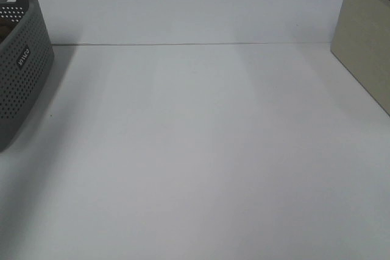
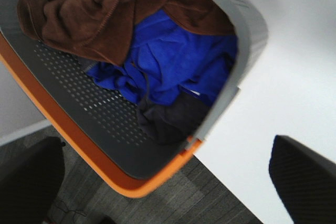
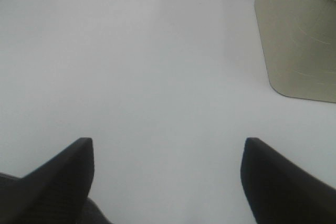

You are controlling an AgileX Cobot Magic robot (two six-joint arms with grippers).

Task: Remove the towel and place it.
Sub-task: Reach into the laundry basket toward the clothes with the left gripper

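Towel: we find the dark brown terry towel (image 2: 100,14) bunched up inside the grey perforated basket (image 2: 68,77). It is heaped toward one end and partly draped over a blue cloth (image 2: 173,61).
Other laundry: the blue cloth lies crumpled in the middle of the basket, touching the towel. A dark grey cloth (image 2: 173,121) sits just beside it in a corner.
Basket: from the high camera we see the basket (image 1: 21,83) at the left edge of the white table (image 1: 201,150), cut off by the frame. In the left wrist view an orange rim (image 2: 128,187) shows under its outer wall (we cannot tell whether it is trim or a second basket).
Left gripper: the left gripper (image 2: 163,148) hangs above the basket with its dark fingers (image 2: 302,177) spread wide. Nothing is between them, and they are clear of the towel.
Right gripper: the right gripper (image 3: 165,145) hovers over bare table, its fingers (image 3: 63,177) well apart and holding nothing.
Box: a beige box (image 3: 299,40) stands near the right gripper. From the high camera we place this box (image 1: 365,53) at the table's right edge, well apart from the basket.
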